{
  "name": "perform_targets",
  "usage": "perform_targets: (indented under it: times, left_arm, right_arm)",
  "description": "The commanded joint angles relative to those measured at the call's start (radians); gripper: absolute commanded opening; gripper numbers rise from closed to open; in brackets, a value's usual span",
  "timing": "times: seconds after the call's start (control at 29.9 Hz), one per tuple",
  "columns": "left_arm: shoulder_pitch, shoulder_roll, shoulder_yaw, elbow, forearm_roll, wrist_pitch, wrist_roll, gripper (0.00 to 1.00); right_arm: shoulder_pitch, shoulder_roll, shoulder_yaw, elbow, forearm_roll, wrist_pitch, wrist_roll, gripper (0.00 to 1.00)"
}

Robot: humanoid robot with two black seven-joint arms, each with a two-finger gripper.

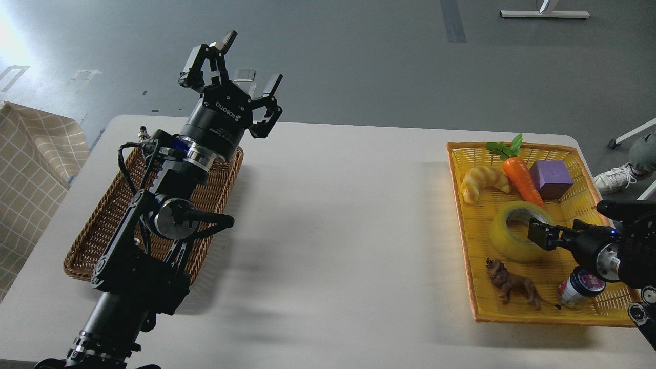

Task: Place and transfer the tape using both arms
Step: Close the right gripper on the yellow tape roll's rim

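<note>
The tape [505, 237], a yellow roll with a pale core, lies flat in the yellow tray [543, 315] at the right. My right gripper [538, 236] comes in from the right edge and sits at the roll's right rim, over its hole. It is dark and small, so I cannot tell its fingers apart or whether they hold the rim. My left gripper [241, 64] is open and empty, raised high over the far end of the brown wicker basket [92, 241] at the left.
The tray also holds a croissant [482, 180], a carrot [521, 177], a purple cube [551, 178], a toy lion [512, 287] and a small jar [579, 287]. The white table [338, 230] lies between basket and tray. A checked cloth [25, 169] is at the far left.
</note>
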Motion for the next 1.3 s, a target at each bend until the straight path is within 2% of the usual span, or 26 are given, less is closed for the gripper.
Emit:
perform_targets:
  times: [0.0,0.23,0.37,0.94,1.0,1.04,1.07,1.14,1.27]
  left_arm:
    - [0.001,0.000,0.000,0.000,0.000,0.000,0.000,0.98]
    - [0.001,0.000,-0.002,0.000,-0.003,0.000,0.000,0.98]
    - [0.002,0.003,-0.002,0.000,-0.006,-0.002,0.000,0.98]
    - [0.001,0.005,-0.002,0.001,-0.008,-0.002,0.000,0.98]
    - [0.001,0.005,-0.002,0.000,-0.008,-0.002,0.000,0.98]
    - [0.001,0.003,-0.002,0.001,-0.008,-0.002,0.000,0.98]
    - [0.001,0.003,-0.002,0.001,-0.008,-0.002,0.000,0.98]
    - [0.001,0.003,-0.002,0.001,-0.008,-0.002,0.000,0.98]
    - [0.002,0.003,-0.002,0.001,-0.008,0.000,0.000,0.98]
  right_arm:
    - [0.001,0.006,-0.001,0.002,0.000,-0.001,-0.005,0.79]
    - [-0.002,0.041,-0.002,0.011,0.000,0.001,-0.007,0.79]
    - [-0.005,0.049,-0.004,0.011,0.000,0.001,-0.027,0.79]
    - [-0.004,0.050,-0.004,-0.001,0.000,-0.001,-0.030,0.79]
    - [-0.004,0.052,-0.004,-0.001,0.000,-0.001,-0.030,0.78]
    - [-0.004,0.052,-0.004,-0.001,0.000,0.001,-0.030,0.71]
    - [-0.004,0.052,-0.004,-0.001,0.000,0.001,-0.030,0.71]
    - [-0.005,0.050,-0.004,-0.001,0.000,0.001,-0.031,0.64]
    - [-0.008,0.052,-0.006,-0.001,0.000,0.001,-0.045,0.63]
